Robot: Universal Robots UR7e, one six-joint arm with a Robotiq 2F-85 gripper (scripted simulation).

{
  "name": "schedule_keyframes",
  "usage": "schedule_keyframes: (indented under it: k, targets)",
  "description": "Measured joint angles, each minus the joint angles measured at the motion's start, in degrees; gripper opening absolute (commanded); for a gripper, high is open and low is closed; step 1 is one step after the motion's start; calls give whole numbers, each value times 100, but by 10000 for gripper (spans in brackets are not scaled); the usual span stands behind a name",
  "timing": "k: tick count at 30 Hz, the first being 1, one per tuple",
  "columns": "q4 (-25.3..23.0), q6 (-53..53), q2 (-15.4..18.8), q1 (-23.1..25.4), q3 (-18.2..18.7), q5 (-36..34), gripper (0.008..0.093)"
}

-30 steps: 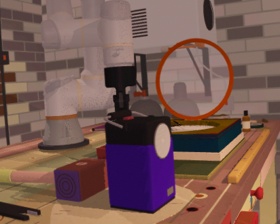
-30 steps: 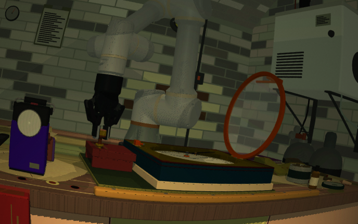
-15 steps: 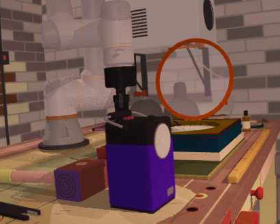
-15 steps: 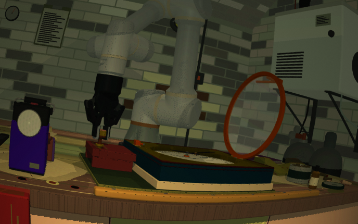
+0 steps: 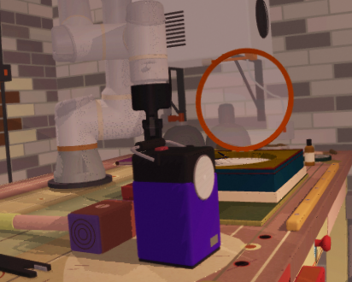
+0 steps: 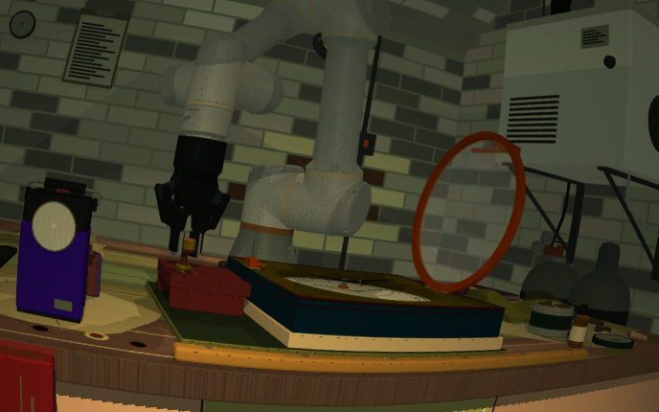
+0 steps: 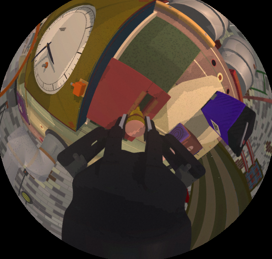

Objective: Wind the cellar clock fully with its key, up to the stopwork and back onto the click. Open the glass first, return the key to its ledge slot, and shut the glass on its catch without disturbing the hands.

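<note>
The red ledge block sits against the left end of the clock, which lies flat on the bench with its dial up. The brass winding key stands upright over the ledge's slot, held by its round head between the fingers of my gripper, which has closed on it from straight above. The orange-rimmed glass stands swung open at the clock's far end. An orange catch sits on the case near the ledge.
A purple and black lantern stands left of the ledge and hides the gripper's fingertips and the key from the side camera. A mallet lies beside it. A yellow rail runs along the bench's front edge; jars and a small bottle stand at the right.
</note>
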Motion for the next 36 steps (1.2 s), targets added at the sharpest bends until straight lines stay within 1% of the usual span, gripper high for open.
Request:
schedule_keyframes:
  k: [7,32,36]
  targets:
    - [3,0,0,0,-2,0,80]
    - [0,0,-2,0,-4,0,580]
    - [0,0,-2,0,-4,0,580]
